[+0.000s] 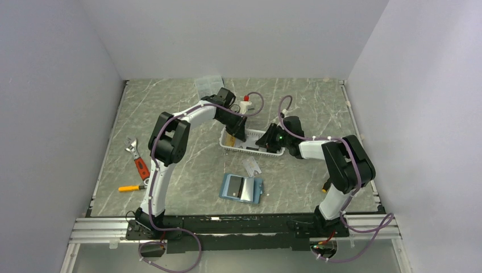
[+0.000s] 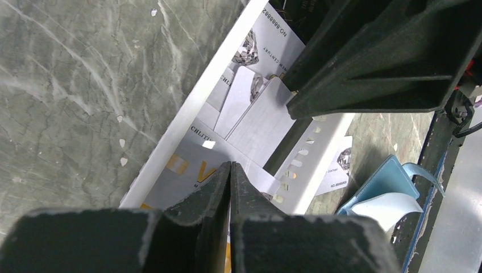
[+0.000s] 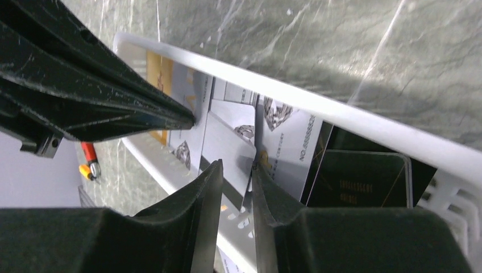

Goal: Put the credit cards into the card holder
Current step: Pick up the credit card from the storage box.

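Nearest the arm bases, the card holder (image 1: 241, 189) lies opened flat on the bench (image 1: 187, 170), pale blue inside facing up. It holds a pale sheet that cannot be identified. Just beyond it a loose card (image 1: 252, 166) rests on the bench, apart from the holder.

To the left, well apart, lie a red-handled wrench (image 1: 136, 158) and a yellow-handled screwdriver (image 1: 132, 187).

Further back stands the white slatted basket (image 1: 245, 151), and both arms reach into it. It contains overlapping cards: a gold card (image 2: 179, 165) at one end, pale ones printed with a gem in the middle, and a black card (image 3: 364, 176) at the other end.

The left gripper (image 2: 230, 168) is clenched, tips meeting above a pale printed card beside the gold one — no card can be seen pinched between them.

The right gripper (image 3: 236, 168) has its jaws a narrow gap apart at the edge of a tilted pale grey card (image 3: 227, 145). Whether they are grasping it cannot be told.

At the far edge of the bench sits a clear box (image 1: 208, 85).
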Controlling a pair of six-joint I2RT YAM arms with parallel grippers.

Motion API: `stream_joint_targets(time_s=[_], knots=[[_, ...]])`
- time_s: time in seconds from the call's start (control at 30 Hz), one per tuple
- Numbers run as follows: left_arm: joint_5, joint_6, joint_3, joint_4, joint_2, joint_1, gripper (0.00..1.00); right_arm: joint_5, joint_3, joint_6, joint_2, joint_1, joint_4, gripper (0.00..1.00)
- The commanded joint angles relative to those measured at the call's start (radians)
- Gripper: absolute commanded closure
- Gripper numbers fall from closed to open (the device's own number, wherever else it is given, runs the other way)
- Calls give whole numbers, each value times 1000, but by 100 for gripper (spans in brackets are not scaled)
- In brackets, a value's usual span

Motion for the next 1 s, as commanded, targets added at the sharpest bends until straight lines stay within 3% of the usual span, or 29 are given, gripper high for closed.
stream_joint_targets(time_s=[0.0,0.23,0.53,0.73,0.8,0.83,0.9,0.93,0.97], knots=[[-45,34,-40,-19,15,-15,90,-110,-20,34,-48,12,80,73],[-33,38,-51,-24,10,-16,90,-173,3,60,-3,12,130,79],[47,36,-40,-53,-22,-13,88,-191,14,93,7,12,182,100],[99,41,-18,-76,-20,-7,85,-191,-10,133,-12,9,242,100],[132,40,-4,-95,-24,3,75,-177,-19,132,-25,5,237,100],[154,41,8,-108,-30,11,59,-176,-23,130,-32,2,234,100],[220,60,48,-155,-40,30,12,-177,-30,123,-49,-9,225,100],[248,73,70,-178,-49,46,2,-178,-32,112,-59,-15,210,100],[274,83,88,-198,-57,58,1,-177,-32,98,-72,-18,189,100]])
